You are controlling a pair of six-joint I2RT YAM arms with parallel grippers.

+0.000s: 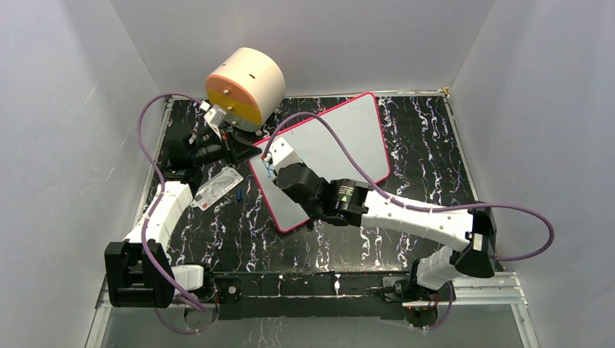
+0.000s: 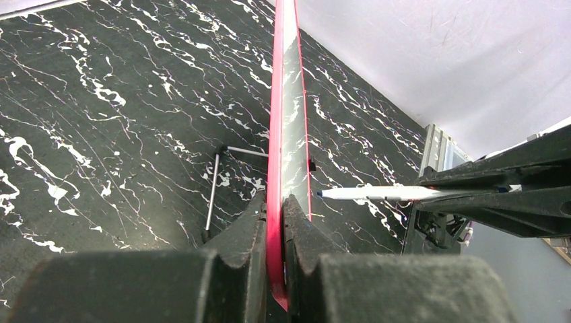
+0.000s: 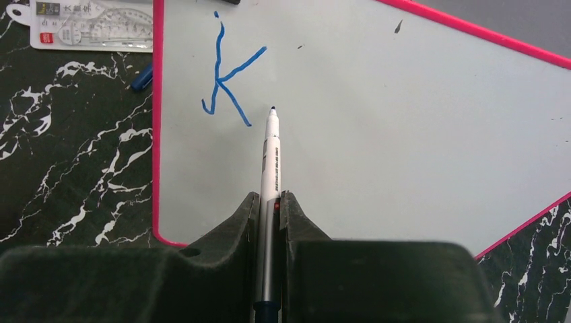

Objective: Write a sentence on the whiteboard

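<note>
The whiteboard (image 1: 341, 141) with its pink-red border is held up at an angle above the black marbled table. My left gripper (image 2: 276, 202) is shut on the board's left edge, which shows edge-on in the left wrist view (image 2: 277, 121). My right gripper (image 3: 270, 196) is shut on a white marker (image 3: 271, 158) with a blue tip, over the board's near left part (image 3: 404, 134). The sentence is only a blue "K" (image 3: 225, 84). The marker tip sits just right of the K's lower leg. I cannot tell if it touches the board. The marker also shows in the left wrist view (image 2: 377, 193).
A cream cylinder with an orange face (image 1: 245, 87) stands behind the left gripper (image 1: 243, 145). A clear ruler pack (image 1: 217, 188) and a blue marker cap (image 1: 238, 194) lie left of the board. A thin metal rod (image 2: 214, 192) lies behind the board.
</note>
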